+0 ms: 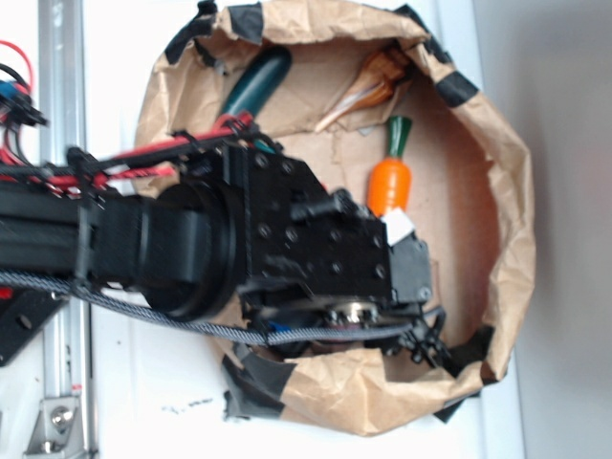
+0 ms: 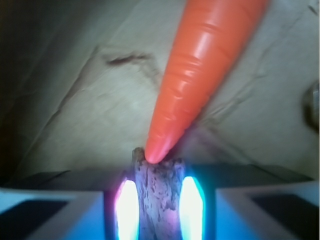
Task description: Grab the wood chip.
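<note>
In the wrist view a rough brown wood chip (image 2: 160, 192) with dark grain streaks stands between the two glowing pads (image 2: 128, 207) of my gripper (image 2: 160, 205), which is shut on it from both sides. The pointed tip of the orange toy carrot (image 2: 200, 75) touches or nearly touches the chip's far end. In the exterior view the carrot (image 1: 390, 177), green top pointing away, lies just beyond the black gripper body (image 1: 406, 273); the chip itself is hidden under the arm there.
Everything sits inside a crumpled brown paper nest (image 1: 512, 191) taped with black at its rim. A dark green toy vegetable and an amber shell-like thing lie at its far side. The black arm (image 1: 143, 239) covers the nest's left half.
</note>
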`<state>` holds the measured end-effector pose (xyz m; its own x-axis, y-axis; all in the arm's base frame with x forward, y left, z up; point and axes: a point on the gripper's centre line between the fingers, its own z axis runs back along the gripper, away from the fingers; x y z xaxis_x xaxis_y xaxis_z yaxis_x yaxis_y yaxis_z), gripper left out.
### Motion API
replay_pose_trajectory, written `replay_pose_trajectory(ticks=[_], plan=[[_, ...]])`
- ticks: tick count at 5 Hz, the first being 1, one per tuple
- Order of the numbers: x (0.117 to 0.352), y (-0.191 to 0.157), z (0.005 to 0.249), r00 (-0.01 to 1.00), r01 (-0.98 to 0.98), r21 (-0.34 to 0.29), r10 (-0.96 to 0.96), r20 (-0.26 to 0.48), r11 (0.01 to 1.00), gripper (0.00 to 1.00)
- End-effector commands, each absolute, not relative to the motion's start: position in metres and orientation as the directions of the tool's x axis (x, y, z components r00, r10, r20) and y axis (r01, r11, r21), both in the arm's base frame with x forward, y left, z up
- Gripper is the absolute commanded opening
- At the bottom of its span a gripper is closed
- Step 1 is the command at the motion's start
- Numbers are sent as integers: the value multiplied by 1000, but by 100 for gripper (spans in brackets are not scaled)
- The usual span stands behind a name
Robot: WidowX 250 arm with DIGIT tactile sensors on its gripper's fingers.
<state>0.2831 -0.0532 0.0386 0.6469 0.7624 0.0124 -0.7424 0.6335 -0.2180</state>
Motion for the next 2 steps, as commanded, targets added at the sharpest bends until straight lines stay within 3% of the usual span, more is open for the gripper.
replay_pose_trajectory(ticks=[1,2], plan=[[299,-27,75,751,-596,-227,635,182,770,0],[302,-28,86,849,-463,-155,487,204,873,0]])
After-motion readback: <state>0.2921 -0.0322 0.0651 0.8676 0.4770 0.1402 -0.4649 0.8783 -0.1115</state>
